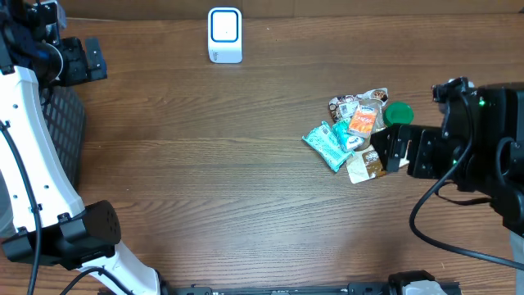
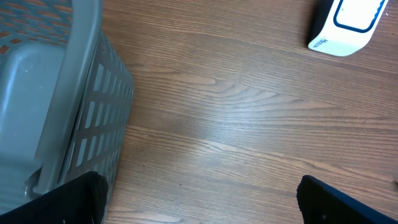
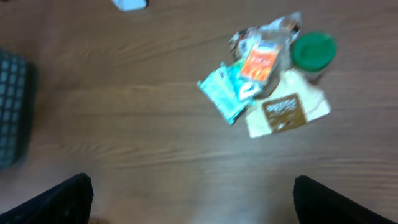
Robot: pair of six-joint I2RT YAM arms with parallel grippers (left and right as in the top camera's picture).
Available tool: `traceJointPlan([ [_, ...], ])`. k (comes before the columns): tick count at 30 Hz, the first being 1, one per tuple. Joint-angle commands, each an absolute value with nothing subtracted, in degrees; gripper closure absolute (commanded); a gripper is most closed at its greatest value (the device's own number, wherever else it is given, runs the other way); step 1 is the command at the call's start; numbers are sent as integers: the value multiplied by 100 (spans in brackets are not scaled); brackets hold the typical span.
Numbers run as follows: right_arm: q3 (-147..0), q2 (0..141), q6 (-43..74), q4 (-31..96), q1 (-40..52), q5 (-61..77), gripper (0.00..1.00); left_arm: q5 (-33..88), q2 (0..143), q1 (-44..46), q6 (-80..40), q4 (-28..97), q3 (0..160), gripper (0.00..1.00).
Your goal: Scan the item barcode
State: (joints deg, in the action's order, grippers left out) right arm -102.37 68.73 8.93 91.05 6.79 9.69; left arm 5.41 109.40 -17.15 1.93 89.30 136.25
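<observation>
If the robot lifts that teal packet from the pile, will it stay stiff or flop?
Probably floppy: the teal packet looks like thin, crinkled wrapper, likely to sag when lifted. It seems light and flat, so unlikely to roll. It lies against the orange packet, so pulling it may drag that along.

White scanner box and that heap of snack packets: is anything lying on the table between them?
Nothing. In the overhead view, only bare wooden table runs from the white scanner to the heap of packets.
</observation>
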Motion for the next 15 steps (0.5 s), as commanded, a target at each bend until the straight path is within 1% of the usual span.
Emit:
traceJointPlan([
  [1,-10049,6753,847,8801,668,233,0,580,10847,-1706,279,8934,13736,1],
  [6,-9094,6134,432,7701,668,156,0,580,10847,-1706,279,8934,13736,0],
  [12,-6978,4862,399,5374,661,156,0,580,10847,-1706,279,8934,13736,0],
  [13,-6309,4458,401,4733,661,158,0,580,10847,-1706,279,8934,13736,0],
  [15,-5616,4029,399,4104,661,154,0,580,10847,-1706,279,8934,13736,0],
])
